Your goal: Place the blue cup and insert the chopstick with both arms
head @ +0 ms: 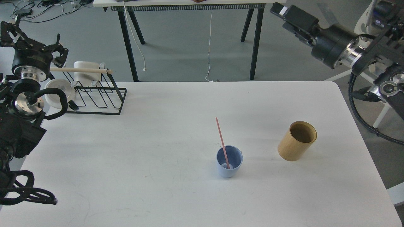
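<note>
Chopstick (222,142) standing tilted in blue cup (229,161) on bench (157,142).
Tan holder (297,141) to cup's right. Left gripper (9,31) and right gripper (279,10) off bench, empty; jaws' spread unreadable.

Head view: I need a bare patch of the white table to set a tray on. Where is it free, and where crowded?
Widest bare stretch: the near-left of the white table, between the black wire rack and the pale blue plastic cup holding the pink chopstick. A narrower gap lies between that cup and the tan bamboo cylinder. The far-left corner, around the rack, is crowded.
</note>
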Action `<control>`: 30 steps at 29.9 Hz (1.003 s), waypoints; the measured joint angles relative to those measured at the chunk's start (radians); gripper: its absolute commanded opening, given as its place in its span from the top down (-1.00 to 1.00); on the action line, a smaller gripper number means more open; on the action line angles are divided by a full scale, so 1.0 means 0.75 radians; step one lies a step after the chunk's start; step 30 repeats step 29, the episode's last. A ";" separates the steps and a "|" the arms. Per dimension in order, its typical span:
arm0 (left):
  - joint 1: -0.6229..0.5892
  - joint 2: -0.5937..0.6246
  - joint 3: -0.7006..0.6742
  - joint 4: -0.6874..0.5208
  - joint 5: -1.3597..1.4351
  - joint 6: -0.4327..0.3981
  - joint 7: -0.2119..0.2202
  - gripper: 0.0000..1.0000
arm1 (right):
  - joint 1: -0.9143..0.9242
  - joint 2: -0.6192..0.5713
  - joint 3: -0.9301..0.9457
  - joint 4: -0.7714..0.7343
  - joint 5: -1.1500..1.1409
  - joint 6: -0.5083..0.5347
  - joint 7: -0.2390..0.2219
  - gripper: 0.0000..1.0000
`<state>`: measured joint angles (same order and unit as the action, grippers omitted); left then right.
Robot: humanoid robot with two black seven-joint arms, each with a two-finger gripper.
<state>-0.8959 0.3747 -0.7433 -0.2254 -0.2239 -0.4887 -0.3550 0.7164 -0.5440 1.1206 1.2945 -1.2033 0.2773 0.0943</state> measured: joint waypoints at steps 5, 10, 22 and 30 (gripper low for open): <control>-0.005 -0.004 0.002 0.000 0.002 0.000 -0.001 -0.99 | 0.046 0.023 0.052 -0.246 0.375 0.000 0.003 -0.99; -0.006 -0.034 0.000 0.000 0.000 0.000 0.001 -0.99 | 0.062 0.028 0.068 -0.401 0.781 -0.002 0.003 -0.99; -0.006 -0.111 -0.019 0.000 -0.006 0.000 -0.003 -0.99 | 0.063 0.136 0.084 -0.674 1.438 0.017 0.001 -0.99; -0.020 -0.115 -0.022 -0.012 -0.006 0.000 -0.005 -0.99 | 0.029 0.166 0.070 -0.743 1.577 0.081 0.001 -0.99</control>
